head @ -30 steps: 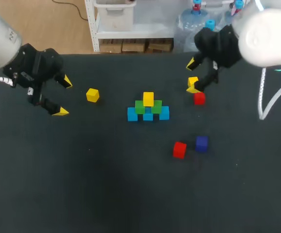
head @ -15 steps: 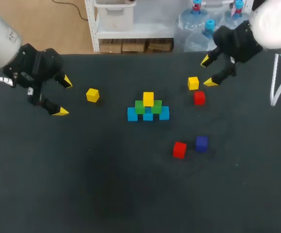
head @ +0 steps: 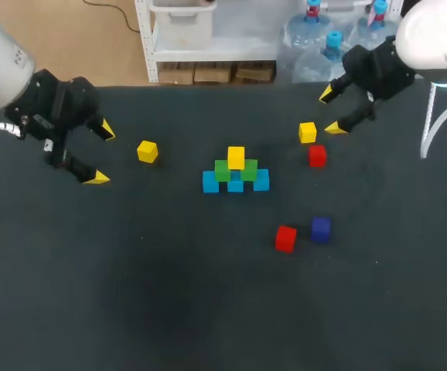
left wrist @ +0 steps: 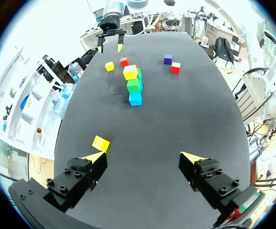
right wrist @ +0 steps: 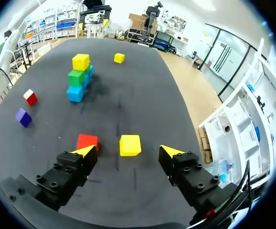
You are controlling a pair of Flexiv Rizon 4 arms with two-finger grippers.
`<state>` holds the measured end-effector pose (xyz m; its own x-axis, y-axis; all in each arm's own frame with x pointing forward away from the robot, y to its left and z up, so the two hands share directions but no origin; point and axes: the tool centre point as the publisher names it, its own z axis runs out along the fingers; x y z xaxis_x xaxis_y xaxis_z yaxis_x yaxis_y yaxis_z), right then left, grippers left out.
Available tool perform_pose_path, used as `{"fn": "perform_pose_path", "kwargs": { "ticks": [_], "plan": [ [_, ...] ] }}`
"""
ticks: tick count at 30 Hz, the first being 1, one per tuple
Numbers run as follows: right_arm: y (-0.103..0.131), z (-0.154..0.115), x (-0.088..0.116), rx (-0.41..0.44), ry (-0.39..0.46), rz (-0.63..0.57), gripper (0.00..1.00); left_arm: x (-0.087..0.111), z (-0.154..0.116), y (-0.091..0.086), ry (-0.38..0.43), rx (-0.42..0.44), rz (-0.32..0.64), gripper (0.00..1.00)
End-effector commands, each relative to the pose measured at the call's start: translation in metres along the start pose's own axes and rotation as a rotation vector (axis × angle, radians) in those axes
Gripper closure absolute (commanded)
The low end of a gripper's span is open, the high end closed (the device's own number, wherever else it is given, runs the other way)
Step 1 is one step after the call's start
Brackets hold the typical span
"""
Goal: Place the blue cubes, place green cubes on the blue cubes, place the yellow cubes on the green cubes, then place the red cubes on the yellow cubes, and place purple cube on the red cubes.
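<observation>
- Stacking, seen from the head view, looks to be at the yellow step. On the desk (head: 169, 294) the stack (head: 236, 174) has blue cubes (head: 210, 182) at the base, green cubes (head: 223, 170) above them and one top yellow cube (head: 236, 158).
- The left yellow cube (head: 148, 151) lies at the stack's 9 o'clock and the right yellow cube (head: 308, 132) at its 2 o'clock.
- One red cube (head: 317, 156) lies just beside the right yellow cube. The purple cube (head: 321, 228) lies at the stack's 4 o'clock.
- The left gripper (head: 100, 154) and the right gripper (head: 331, 112) both hang with their fingers spread, holding nothing.
- Left wrist view: the left gripper (left wrist: 143, 157) is wide apart. The left yellow cube (left wrist: 100, 142) lies at its 11 o'clock, just ahead of one fingertip, and the stack (left wrist: 134, 86) is well beyond at 12 o'clock.
- Right wrist view: the right gripper (right wrist: 127, 151) gapes, with the right yellow cube (right wrist: 130, 145) at 12 o'clock, lined up between the fingers but untouched.
- The red cube (right wrist: 87, 141) lies by one fingertip, so descending likely calls for keeping that finger clear of it before closing.
</observation>
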<state>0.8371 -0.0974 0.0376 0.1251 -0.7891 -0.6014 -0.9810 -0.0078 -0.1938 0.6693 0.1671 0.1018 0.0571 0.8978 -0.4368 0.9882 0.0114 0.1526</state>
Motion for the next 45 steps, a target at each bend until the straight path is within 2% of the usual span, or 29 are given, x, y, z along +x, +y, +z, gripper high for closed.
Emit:
{"fn": "perform_pose_path", "kwargs": {
  "ticks": [1, 7, 21, 31, 36, 40, 45],
  "plan": [
    [-0.007, 0.012, 0.006, -0.006, -0.012, -0.005, 0.22, 0.001, 0.000, 0.000, -0.005, -0.001, 0.004, 0.00],
    [-0.008, 0.024, 0.010, -0.004, -0.019, 0.004, 0.23, 0.001, 0.000, 0.000, -0.005, -0.001, 0.004, 0.00],
    [-0.008, 0.037, 0.013, 0.000, -0.025, 0.023, 0.34, 0.001, 0.000, 0.000, -0.005, -0.001, 0.004, 0.00],
    [-0.005, 0.045, 0.011, -0.012, -0.035, 0.027, 0.36, 0.001, 0.000, 0.000, -0.005, -0.001, 0.004, 0.00],
    [-0.004, 0.050, 0.012, -0.019, -0.036, 0.028, 0.39, 0.001, 0.000, 0.000, -0.005, -0.001, 0.004, 0.00],
    [-0.004, 0.054, 0.012, -0.027, -0.037, 0.025, 0.51, 0.001, 0.000, 0.000, -0.005, -0.001, 0.004, 0.00],
    [-0.006, 0.056, 0.012, -0.034, -0.036, 0.024, 0.51, 0.001, 0.000, 0.000, -0.005, -0.001, 0.004, 0.00]
  ]
}}
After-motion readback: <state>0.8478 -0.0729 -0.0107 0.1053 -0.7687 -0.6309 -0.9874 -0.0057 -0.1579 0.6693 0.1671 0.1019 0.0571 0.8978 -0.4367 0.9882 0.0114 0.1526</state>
